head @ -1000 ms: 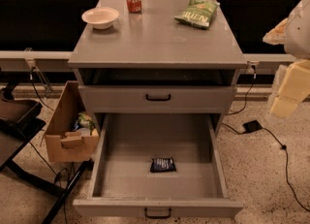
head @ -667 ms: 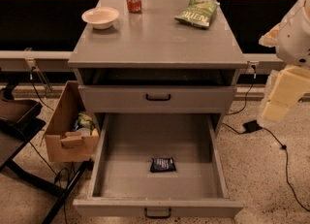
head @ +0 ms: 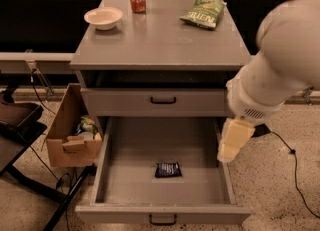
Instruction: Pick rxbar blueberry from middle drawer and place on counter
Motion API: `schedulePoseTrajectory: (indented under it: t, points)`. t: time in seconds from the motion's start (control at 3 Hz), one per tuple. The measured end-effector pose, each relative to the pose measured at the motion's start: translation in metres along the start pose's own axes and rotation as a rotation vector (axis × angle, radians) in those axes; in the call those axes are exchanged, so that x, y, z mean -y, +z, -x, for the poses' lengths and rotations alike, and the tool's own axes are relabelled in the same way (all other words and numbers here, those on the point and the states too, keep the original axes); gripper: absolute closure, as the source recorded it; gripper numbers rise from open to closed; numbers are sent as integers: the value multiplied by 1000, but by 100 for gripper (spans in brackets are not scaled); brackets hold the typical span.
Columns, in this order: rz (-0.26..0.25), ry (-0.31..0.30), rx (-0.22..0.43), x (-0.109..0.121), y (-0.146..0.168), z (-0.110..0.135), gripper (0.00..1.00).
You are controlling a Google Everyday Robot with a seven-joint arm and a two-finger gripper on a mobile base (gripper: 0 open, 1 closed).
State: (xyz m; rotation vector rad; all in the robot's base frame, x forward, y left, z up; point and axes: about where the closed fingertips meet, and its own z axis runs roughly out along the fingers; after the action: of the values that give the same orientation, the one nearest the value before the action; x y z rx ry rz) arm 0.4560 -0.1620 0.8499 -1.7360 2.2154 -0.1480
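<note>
Rxbar blueberry (head: 168,169) flat on middle drawer (head: 129,180) floor, long axis left-right, gripper (head: 228,152) over the drawer's right wall, grip state cannot tell.

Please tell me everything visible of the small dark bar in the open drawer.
The rxbar blueberry is a small, flat, dark navy wrapper with pale lettering. It lies flat on the grey floor of the open middle drawer, centred toward the front, touching no wall. The gripper hangs at the drawer's right wall, apart from the bar.
</note>
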Motion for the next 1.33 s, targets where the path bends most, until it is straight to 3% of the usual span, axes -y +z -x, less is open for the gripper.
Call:
schedulePoseTrajectory:
  t: [0.33, 0.67, 1.0, 1.33]
  points:
    - [-6, -45, 9, 1, 76, 18, 0]
    - [-52, -49, 41, 12, 81, 27, 0]
    - [-52, -49, 41, 12, 81, 27, 0]
    - [-39, -42, 66, 12, 118, 30, 0]
